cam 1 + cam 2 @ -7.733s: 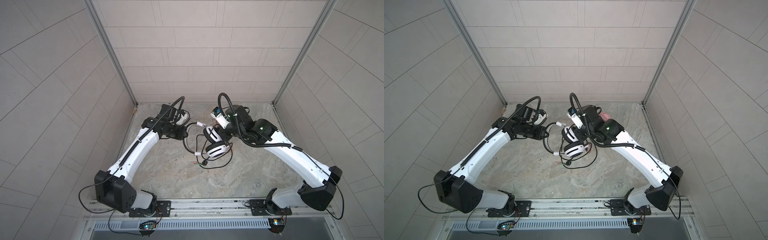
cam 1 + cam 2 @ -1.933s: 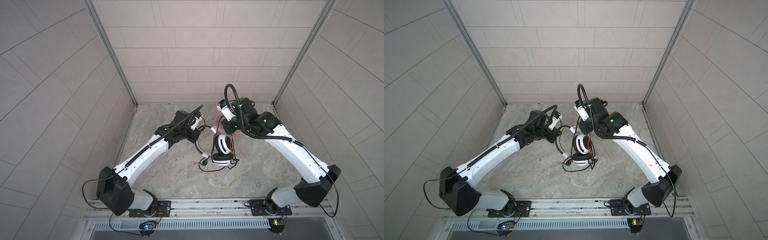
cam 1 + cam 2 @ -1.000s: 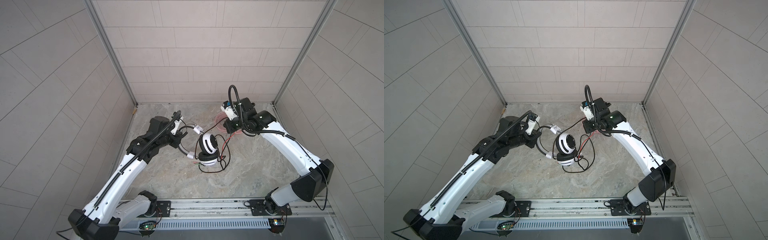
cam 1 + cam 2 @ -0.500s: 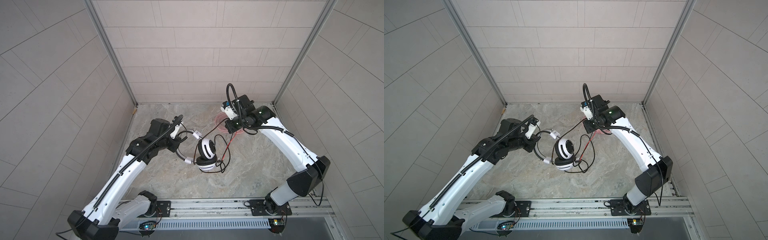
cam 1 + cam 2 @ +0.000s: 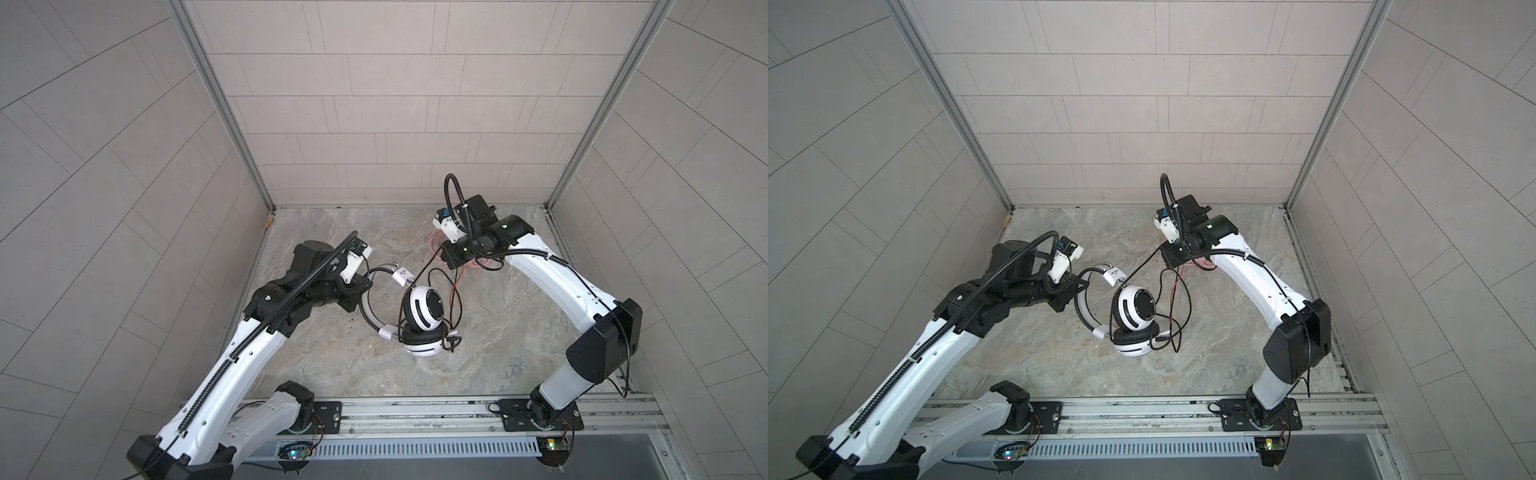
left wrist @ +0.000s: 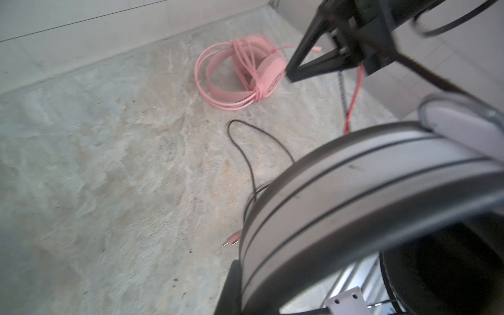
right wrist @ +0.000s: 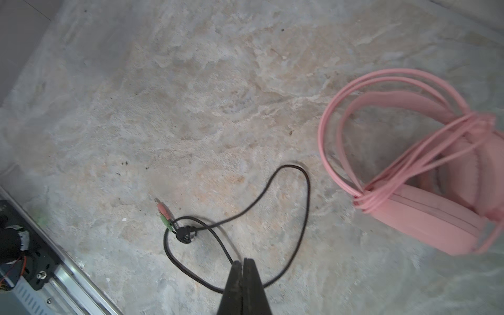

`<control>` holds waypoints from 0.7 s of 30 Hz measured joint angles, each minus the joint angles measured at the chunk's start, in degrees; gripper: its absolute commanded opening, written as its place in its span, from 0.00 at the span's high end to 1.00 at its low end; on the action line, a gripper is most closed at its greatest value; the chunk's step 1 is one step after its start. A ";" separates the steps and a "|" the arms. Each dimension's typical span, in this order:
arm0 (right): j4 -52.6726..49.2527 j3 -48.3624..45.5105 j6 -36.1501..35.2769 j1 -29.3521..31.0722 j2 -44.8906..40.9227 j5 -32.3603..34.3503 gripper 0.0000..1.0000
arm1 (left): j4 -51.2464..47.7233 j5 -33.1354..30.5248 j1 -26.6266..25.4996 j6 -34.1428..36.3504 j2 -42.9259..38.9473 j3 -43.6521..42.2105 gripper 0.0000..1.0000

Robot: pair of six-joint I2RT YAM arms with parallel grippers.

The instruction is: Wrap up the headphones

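Observation:
The white-and-black headphones (image 5: 424, 316) (image 5: 1133, 312) hang tilted over the middle of the floor, one ear cup above the other. My left gripper (image 5: 358, 296) (image 5: 1073, 293) is shut on their white headband (image 6: 354, 191), which fills the left wrist view. Their thin black cable (image 5: 424, 272) (image 7: 305, 196) runs taut from the cups to my right gripper (image 5: 445, 255) (image 5: 1168, 257) (image 7: 242, 263), which is shut on it. The rest loops on the floor, ending in pink and green plugs (image 7: 165, 215). The pink headphones (image 6: 240, 79) (image 7: 409, 177) lie under the right gripper, pink cable wound round them.
Tiled walls close the marble floor (image 5: 332, 353) on three sides. A metal rail (image 5: 415, 409) with both arm bases runs along the front. A red wire (image 5: 459, 279) hangs below the right wrist, beside the black cable loops.
The white-and-black headphones have shifted a little toward the front with the left gripper. The right gripper has stayed by the pink headphones, and the cable between them now runs straighter.

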 measured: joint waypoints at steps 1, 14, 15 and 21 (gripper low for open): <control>1.51 -1.25 0.42 0.02 0.00 -1.11 0.96 | 1.14 1.55 0.02 -1.22 -0.15 -0.37 1.00; 23.54 -18.67 8.61 0.00 -3.19 -12.61 0.83 | 23.45 12.00 1.07 -21.09 0.96 -3.72 1.00; 25.18 -19.87 9.42 0.00 -3.65 -13.16 0.83 | 24.90 11.89 1.25 -22.05 0.90 -3.78 1.00; 37.66 -25.79 16.02 0.02 -4.74 -18.40 0.71 | 37.46 12.11 2.16 -31.67 1.09 -6.47 1.00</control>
